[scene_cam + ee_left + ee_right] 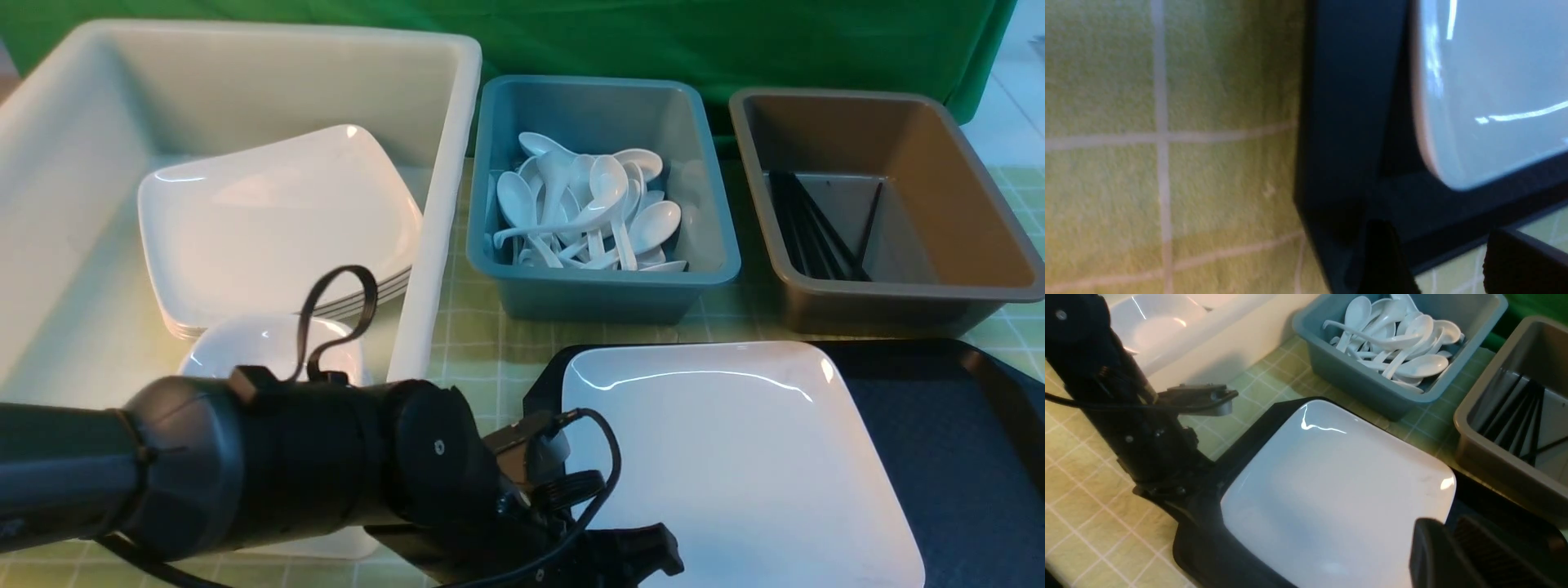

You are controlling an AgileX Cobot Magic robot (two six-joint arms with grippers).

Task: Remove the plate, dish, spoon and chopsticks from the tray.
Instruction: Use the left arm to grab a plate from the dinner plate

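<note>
The large white plate (727, 457) lies on the left part of the black tray (939, 425). My left gripper (645, 555) is low at the tray's near left corner, beside the plate's edge. In the left wrist view its fingers (1384, 261) stand apart over the tray rim (1347, 122), holding nothing, with the plate (1494, 81) just beyond. My right gripper (1490, 543) hovers high, away from the plate, with its ribbed pad bare. It is out of the front view. No spoon, chopsticks or dish shows on the tray.
A big white bin (441, 204) at back left holds stacked plates and a small white bowl (261, 343). A blue bin (604, 286) holds several white spoons. A grey-brown bin (890, 302) holds black chopsticks. A green checked cloth (482, 343) covers the table.
</note>
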